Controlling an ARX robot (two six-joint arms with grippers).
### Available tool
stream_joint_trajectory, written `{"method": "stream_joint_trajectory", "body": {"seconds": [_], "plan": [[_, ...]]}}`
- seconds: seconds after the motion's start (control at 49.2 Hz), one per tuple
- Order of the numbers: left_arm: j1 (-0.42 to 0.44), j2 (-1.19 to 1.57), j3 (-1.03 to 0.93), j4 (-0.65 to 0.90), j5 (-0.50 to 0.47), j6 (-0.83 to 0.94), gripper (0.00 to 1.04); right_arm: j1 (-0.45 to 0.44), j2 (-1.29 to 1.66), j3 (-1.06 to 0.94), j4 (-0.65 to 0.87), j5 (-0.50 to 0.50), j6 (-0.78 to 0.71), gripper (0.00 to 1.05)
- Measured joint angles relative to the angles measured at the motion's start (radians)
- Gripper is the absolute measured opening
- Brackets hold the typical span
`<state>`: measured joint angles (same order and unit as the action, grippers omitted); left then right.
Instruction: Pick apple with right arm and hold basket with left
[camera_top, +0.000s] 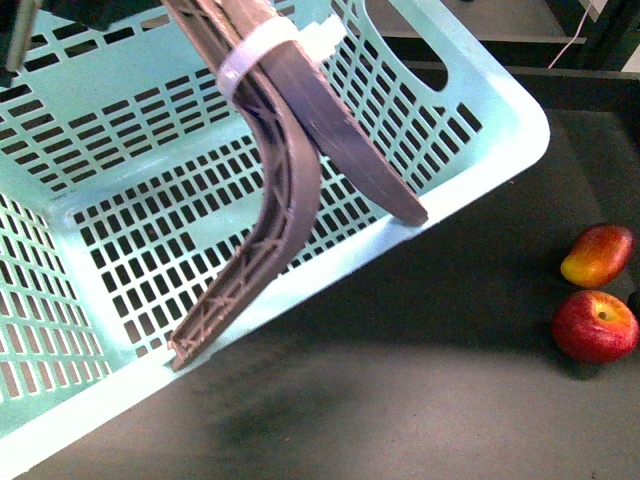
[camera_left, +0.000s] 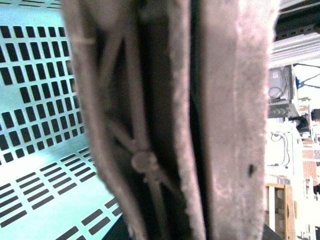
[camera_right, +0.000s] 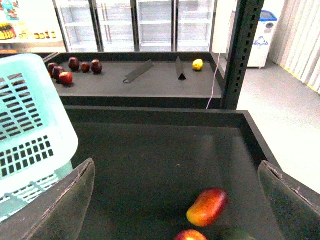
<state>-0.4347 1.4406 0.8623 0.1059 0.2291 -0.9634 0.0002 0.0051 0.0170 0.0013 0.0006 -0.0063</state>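
Mint-green basket (camera_top: 470, 130) is tilted, its zip-tied brown handles (camera_top: 290, 190) filling my left wrist view; whether my left gripper grips them I cannot tell. My right gripper (camera_right: 176, 165) is spread wide over the dark tray (camera_right: 150, 145). The apple (camera_top: 595, 325) lies well right of the basket, beside a mango-like fruit (camera_top: 598, 255).

The right tool (camera_right: 175, 163) stands wide open, its two grey fingers (camera_right: 65, 210) set well apart at the lower corners of the right wrist view. Of the left arm (camera_top: 92, 10) only a dark piece shows, at the front view's upper left. Whether its tool is closed, I cannot tell.
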Motion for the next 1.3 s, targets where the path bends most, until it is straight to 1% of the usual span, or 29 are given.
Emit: {"method": "stream_joint_trajectory", "body": {"seconds": [0.163,0.224,1.2,1.261,1.302], "plan": [[-0.06,0.021,0.005,0.005,-0.013,0.002,0.15,0.0,0.0,0.0,0.0,0.0,0.0,0.96],[-0.07,0.021,0.008,0.005,-0.014,0.005,0.15,0.0,0.0,0.0,0.0,0.0,0.0,0.96],[-0.072,0.021,0.011,0.006,-0.019,0.01,0.15,0.0,0.0,0.0,0.0,0.0,0.0,0.96],[-0.072,0.021,0.011,0.006,-0.018,0.011,0.15,0.043,0.109,0.077,-0.196,0.171,0.097,0.96],[-0.072,0.021,0.011,0.006,-0.016,0.009,0.15,0.037,0.212,0.127,-0.306,0.234,0.146,0.96]]}}
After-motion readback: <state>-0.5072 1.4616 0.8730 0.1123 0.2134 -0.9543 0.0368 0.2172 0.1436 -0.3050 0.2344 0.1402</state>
